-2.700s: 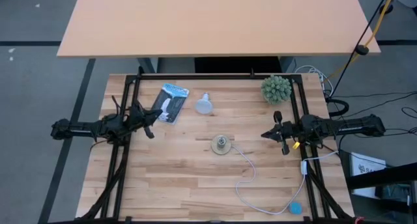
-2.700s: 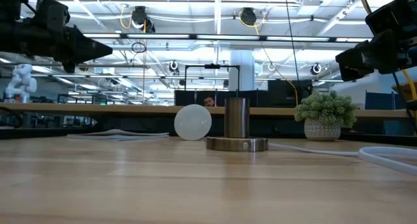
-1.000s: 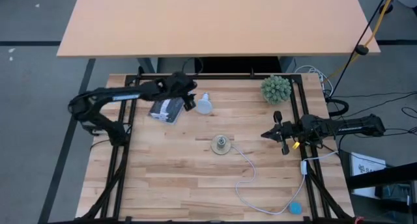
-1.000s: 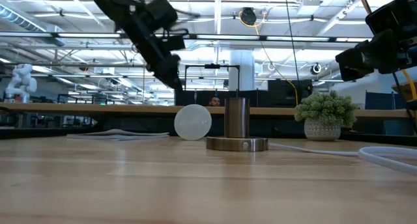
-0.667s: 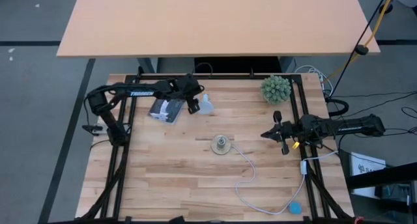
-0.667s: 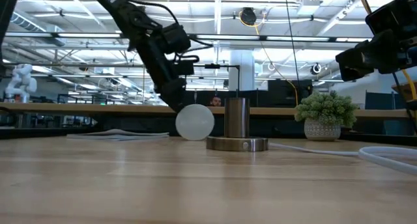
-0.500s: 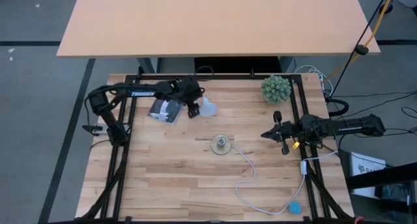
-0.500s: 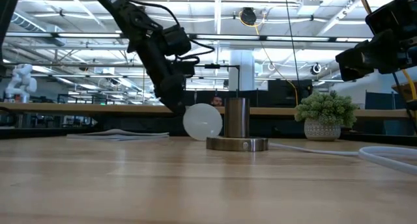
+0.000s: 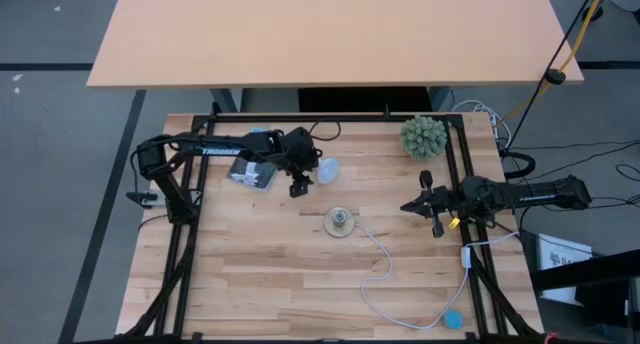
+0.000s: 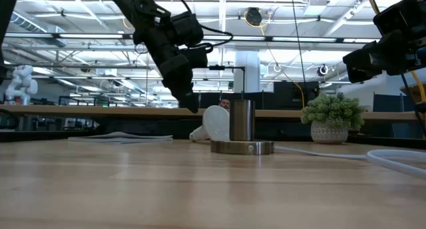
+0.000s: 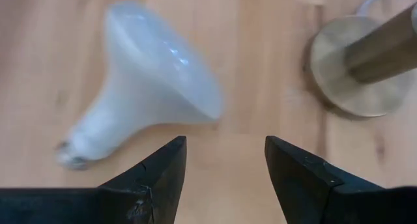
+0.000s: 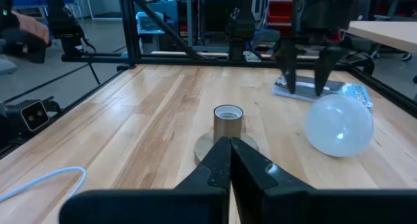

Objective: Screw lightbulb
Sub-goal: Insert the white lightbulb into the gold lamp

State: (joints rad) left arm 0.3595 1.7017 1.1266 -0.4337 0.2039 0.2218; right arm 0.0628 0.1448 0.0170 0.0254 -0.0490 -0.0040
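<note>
While the lightbulb (image 9: 327, 168) lies free on the table (image 9: 250, 264), the left gripper (image 9: 299, 187) hovers beside it, jaws spread (right gripper (image 9: 424, 206) pressed together).

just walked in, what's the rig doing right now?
The left gripper is over the far middle of the table with its fingers open, beside the lightbulb, not holding it. The lightbulb lies on its side on the table, between the leaflet and the socket, which stands empty. The right gripper waits shut at the right edge.
</note>
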